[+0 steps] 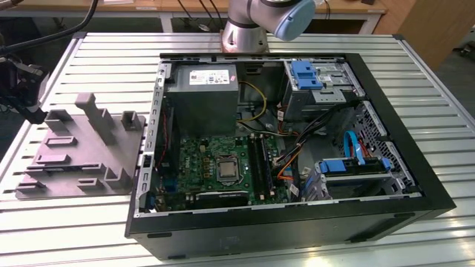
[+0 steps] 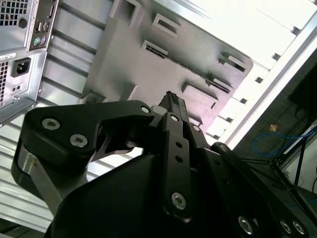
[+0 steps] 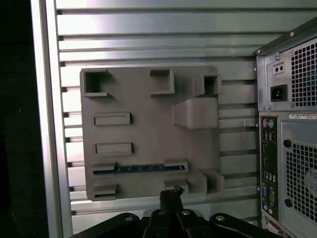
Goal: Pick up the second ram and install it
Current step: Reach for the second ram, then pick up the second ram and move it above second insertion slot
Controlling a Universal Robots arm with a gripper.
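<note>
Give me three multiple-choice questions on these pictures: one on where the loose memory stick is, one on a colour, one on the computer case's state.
1. Where does the loose memory stick lie? A on bare table slats; B in a slot of the grey tray; C on the power supply.
2. The drive-bay latch is: A red; B yellow; C blue.
3. The computer case is: A open; B closed; C upside down.
Answers: B, the first wrist view shows it in the tray; C, blue in the exterior view; A, the motherboard shows inside.
</note>
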